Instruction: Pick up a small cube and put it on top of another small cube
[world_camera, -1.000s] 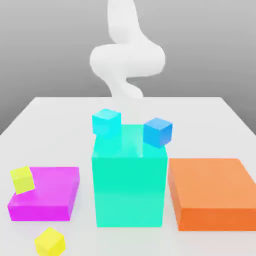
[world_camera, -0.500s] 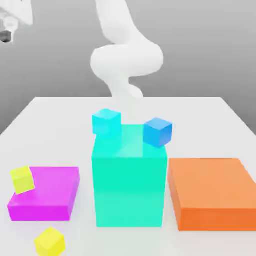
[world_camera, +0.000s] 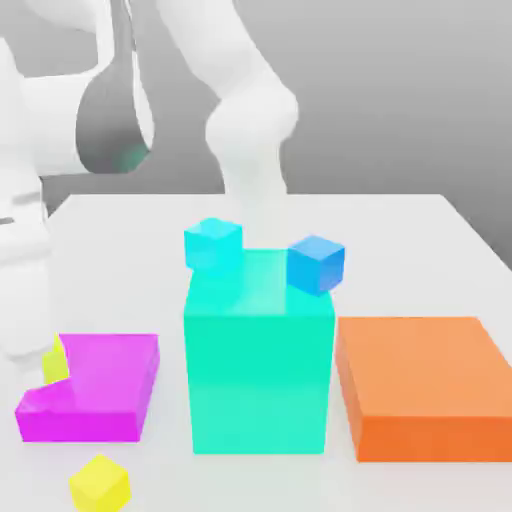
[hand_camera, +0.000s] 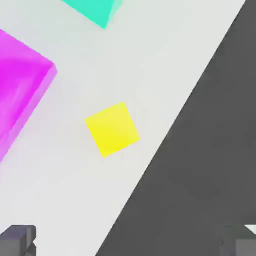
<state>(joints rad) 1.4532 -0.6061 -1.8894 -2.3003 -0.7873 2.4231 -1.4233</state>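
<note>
Hovering with its fingers spread, the pincer (hand_camera: 129, 241) appears placed to descend on the yellow cube (hand_camera: 112, 129), which lies near the surface's (hand_camera: 60, 200) edge, beside the magenta block (hand_camera: 20, 85), leaving room for a grasp.

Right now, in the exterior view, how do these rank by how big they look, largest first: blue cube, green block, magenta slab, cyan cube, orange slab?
1. Green block
2. Orange slab
3. Magenta slab
4. Cyan cube and blue cube: too alike to rank
</note>
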